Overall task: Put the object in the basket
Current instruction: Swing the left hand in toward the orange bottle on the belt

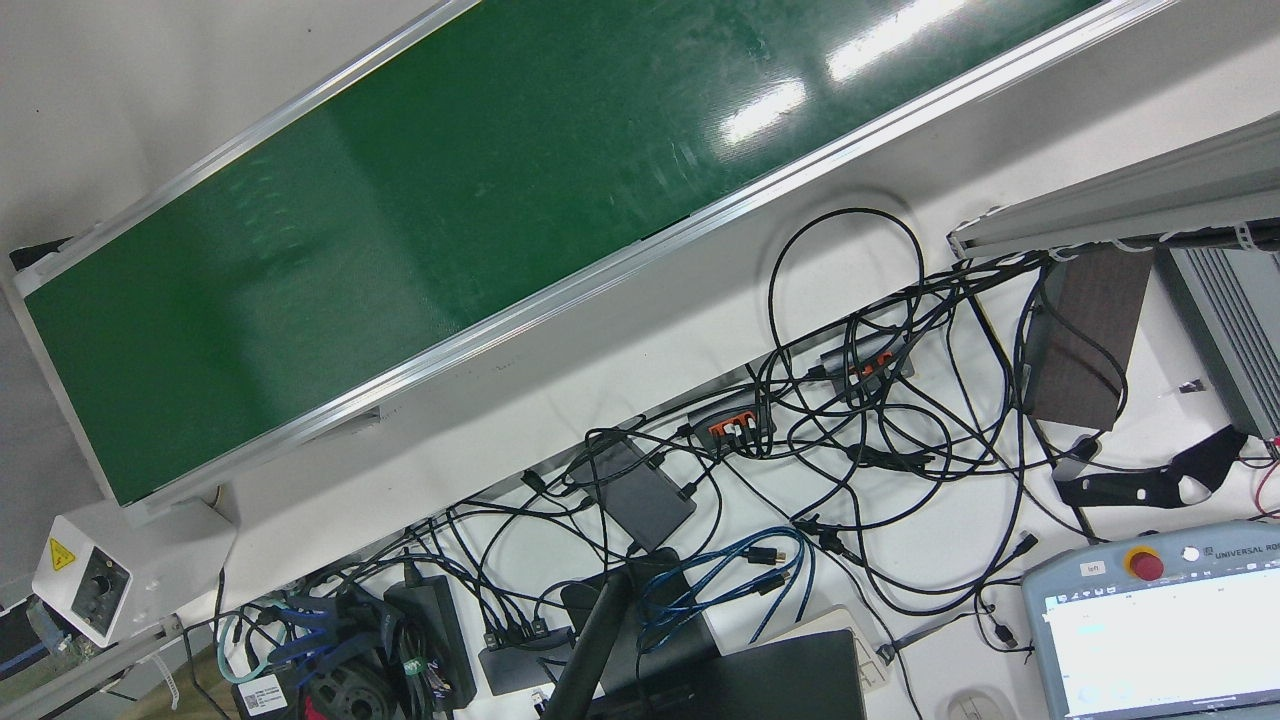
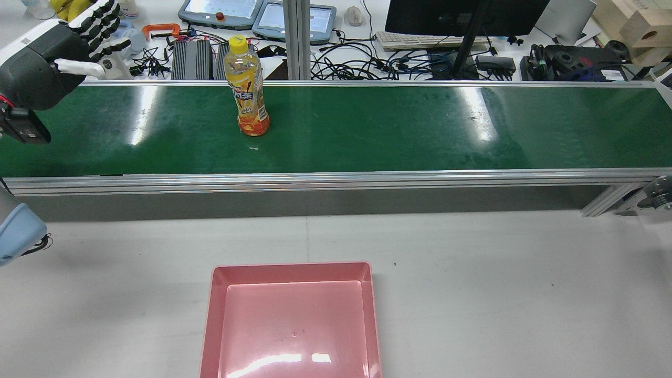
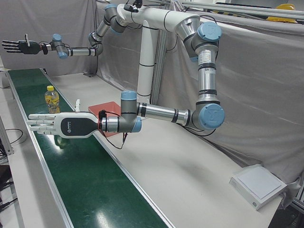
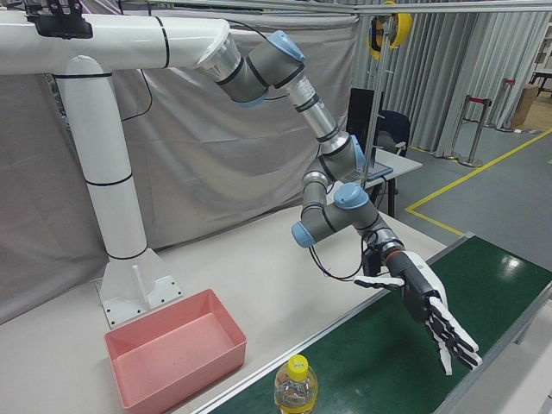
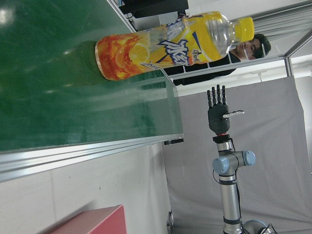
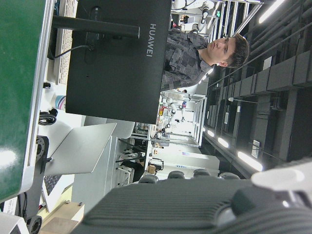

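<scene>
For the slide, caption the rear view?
Bottle upright on green conveyor; left hand open nearby; pink basket empty.

Rear view: high, looking forward and down across conveyor belt (image 2: pixel 367 126) and pink basket (image 2: pixel 292 320). Left-front and right-front views: opposite front corners, sharing both. Front view: overhead, belt, cables and other equipment. Hand views: sideways.
</scene>
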Controlling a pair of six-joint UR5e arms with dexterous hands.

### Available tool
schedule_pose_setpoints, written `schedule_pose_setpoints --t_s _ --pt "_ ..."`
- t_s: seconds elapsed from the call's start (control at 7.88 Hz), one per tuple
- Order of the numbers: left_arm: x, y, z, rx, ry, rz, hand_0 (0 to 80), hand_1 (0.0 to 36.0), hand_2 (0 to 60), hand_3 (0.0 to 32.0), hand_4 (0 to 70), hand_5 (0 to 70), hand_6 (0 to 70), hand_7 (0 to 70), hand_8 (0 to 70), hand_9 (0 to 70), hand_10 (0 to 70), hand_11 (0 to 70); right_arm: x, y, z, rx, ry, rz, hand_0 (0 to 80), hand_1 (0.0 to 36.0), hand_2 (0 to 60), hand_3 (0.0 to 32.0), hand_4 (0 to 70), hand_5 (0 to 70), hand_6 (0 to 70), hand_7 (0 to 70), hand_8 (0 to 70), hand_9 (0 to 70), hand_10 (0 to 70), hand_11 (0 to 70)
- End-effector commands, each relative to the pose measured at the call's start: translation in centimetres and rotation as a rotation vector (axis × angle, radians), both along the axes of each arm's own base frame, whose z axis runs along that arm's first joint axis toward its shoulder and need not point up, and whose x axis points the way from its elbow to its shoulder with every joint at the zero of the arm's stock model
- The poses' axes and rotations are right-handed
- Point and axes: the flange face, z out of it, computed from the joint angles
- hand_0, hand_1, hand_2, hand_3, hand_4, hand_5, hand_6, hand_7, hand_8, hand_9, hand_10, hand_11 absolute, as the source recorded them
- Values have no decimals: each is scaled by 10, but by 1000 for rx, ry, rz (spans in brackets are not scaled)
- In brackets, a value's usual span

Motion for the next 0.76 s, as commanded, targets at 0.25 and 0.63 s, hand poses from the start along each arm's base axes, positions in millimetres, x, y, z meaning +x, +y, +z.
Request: schedule_pose_setpoints --t_s 0.25,0.63 --pt "115 37 -20 -54 15 -3 456 76 0 0 0 24 0 0 0 6 72 118 0 -1 -1 1 0 0 0 0 0 0 0 0 0 0 0 0 0 0" --pt "115 36 -16 -68 4 -7 438 79 0 0 0 29 0 0 0 3 64 106 0 -1 -1 1 0 0 0 0 0 0 0 0 0 0 0 0 0 0"
